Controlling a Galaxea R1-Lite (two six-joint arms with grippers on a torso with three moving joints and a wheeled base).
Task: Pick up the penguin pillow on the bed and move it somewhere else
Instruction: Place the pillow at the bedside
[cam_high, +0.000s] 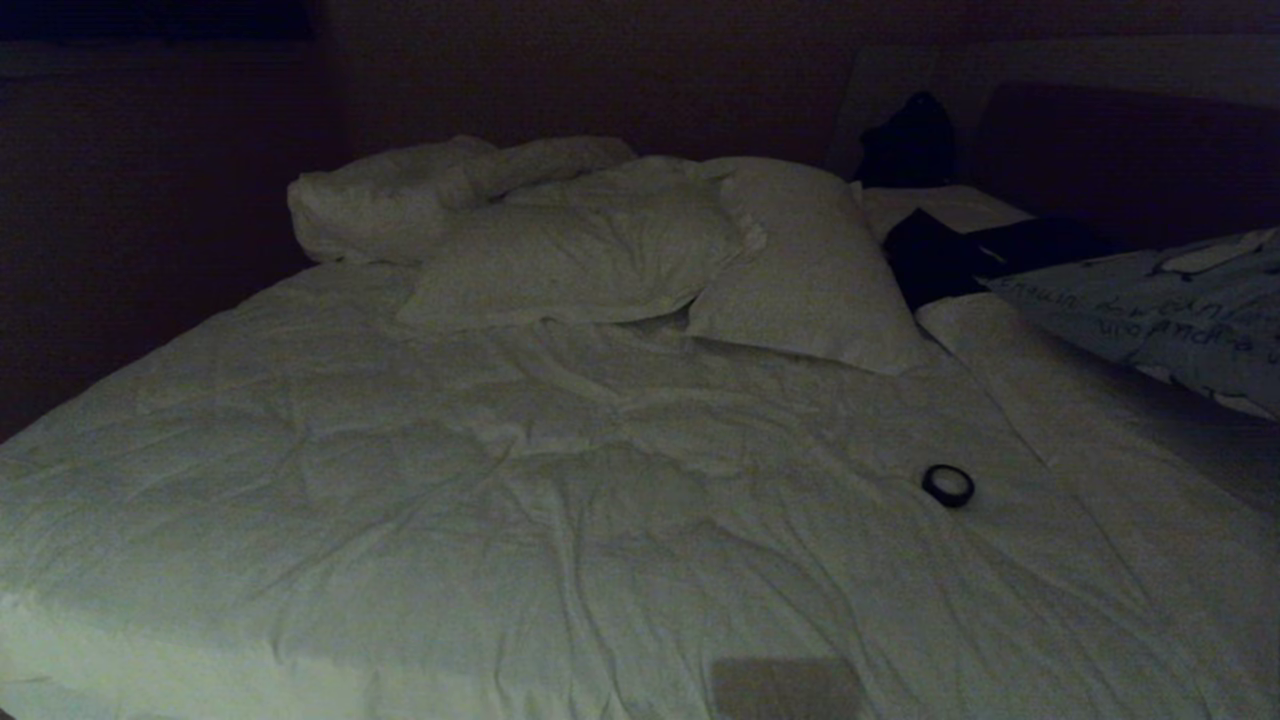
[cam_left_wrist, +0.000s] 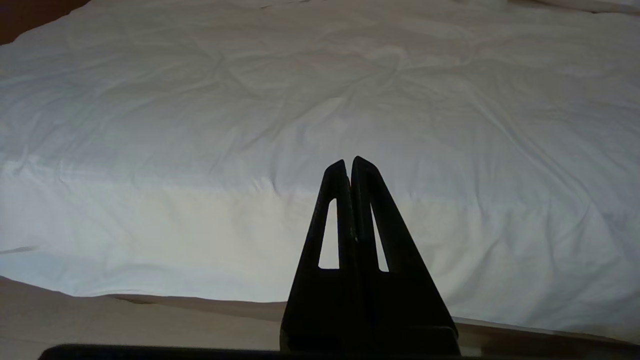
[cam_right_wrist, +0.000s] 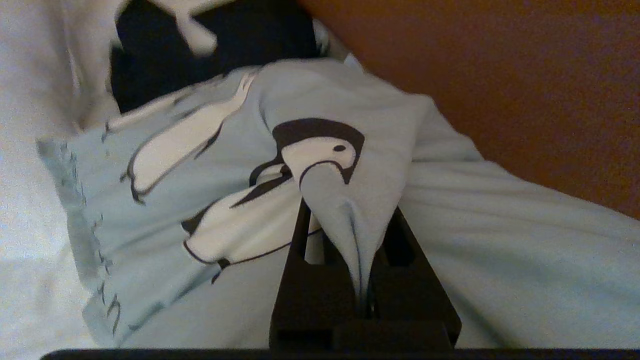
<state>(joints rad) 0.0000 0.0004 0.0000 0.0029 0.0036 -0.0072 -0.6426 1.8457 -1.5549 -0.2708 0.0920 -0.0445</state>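
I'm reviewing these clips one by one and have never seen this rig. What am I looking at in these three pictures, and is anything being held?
This is a two-armed wheeled robot. The wide dim picture comes from its head camera, over a large bed with a wrinkled white duvet, plain white pillows and a small black ring. The others come from wrist cameras. The left gripper is shut on nothing, hanging before the bed's edge. The right gripper has its jaws pinched on a fold of the light grey-blue penguin-printed pillow, at the head view's right edge.
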